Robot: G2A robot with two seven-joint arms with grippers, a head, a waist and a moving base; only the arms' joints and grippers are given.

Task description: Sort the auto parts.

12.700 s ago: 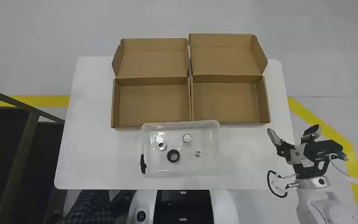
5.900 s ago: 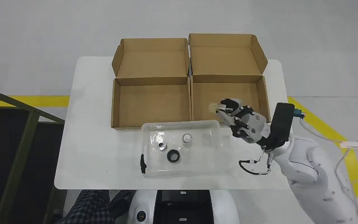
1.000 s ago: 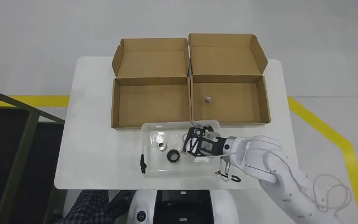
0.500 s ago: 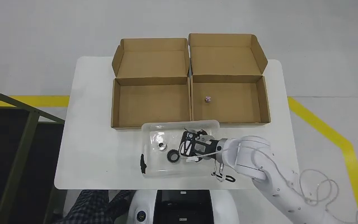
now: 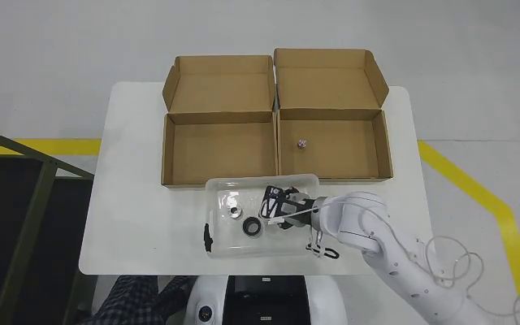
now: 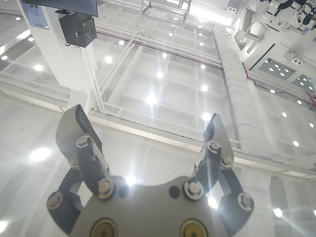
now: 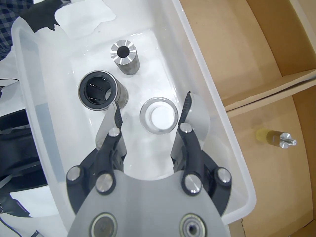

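Right end effector [image 5: 272,207] sits low inside the clear plastic bin [image 5: 305,180] at the lower middle of the top view, where its dark body hides what lies beneath it. The right wrist view fills that in: the end effector [image 7: 151,113] is about half open, its serrated fingers flanking a short, glassy ring [image 7: 158,118] without gripping it. That ring stands on the bin's floor beside a steel bearing sleeve with a black ribbed bore [image 7: 101,91] and, further along, a grey metal cylinder with a slotted face [image 7: 124,56]. From above, these two read only as a black ring [image 5: 253,227] and a small silver disc [image 5: 235,212]. A ragged strip of black tape [image 7: 45,13] clings to the bin's far end wall. Two open brown cardboard boxes lie above the bin on the white tabletop [image 5: 130,203]. The left box [image 5: 219,150] holds nothing visible, and the right box [image 5: 341,154] holds one small part [image 5: 302,144], which the wrist camera shows as a yellowish stub with a silver threaded tip [image 7: 276,138]. Left end effector [image 6: 147,119] points up at a lit ceiling, wide apart and holding nothing.
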